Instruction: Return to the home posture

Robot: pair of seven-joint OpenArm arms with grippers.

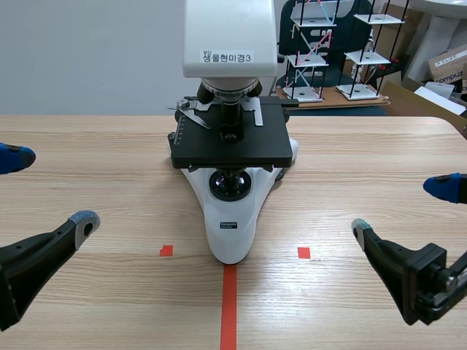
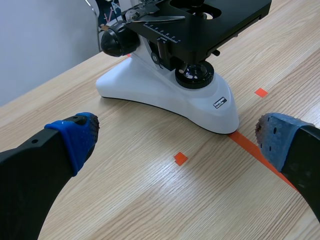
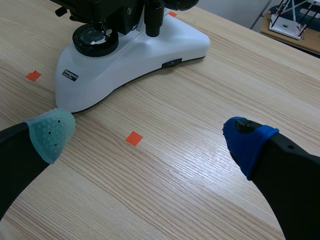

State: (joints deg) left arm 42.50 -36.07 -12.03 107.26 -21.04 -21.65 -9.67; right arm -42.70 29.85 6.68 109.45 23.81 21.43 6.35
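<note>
Left end effector point(image 1: 49, 189) and right end effector point(image 1: 403, 210) are hovering spread and empty, microscope point(image 1: 230, 182) sitting between them; homing is looking nearly done, next calling only for settling.

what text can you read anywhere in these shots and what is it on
"물현미경3" on the white label on the microscope head; small marks before it unclear.
"compuz", cut off, on the cardboard box in the background.
The black badge on the microscope base: too small to read.
</note>
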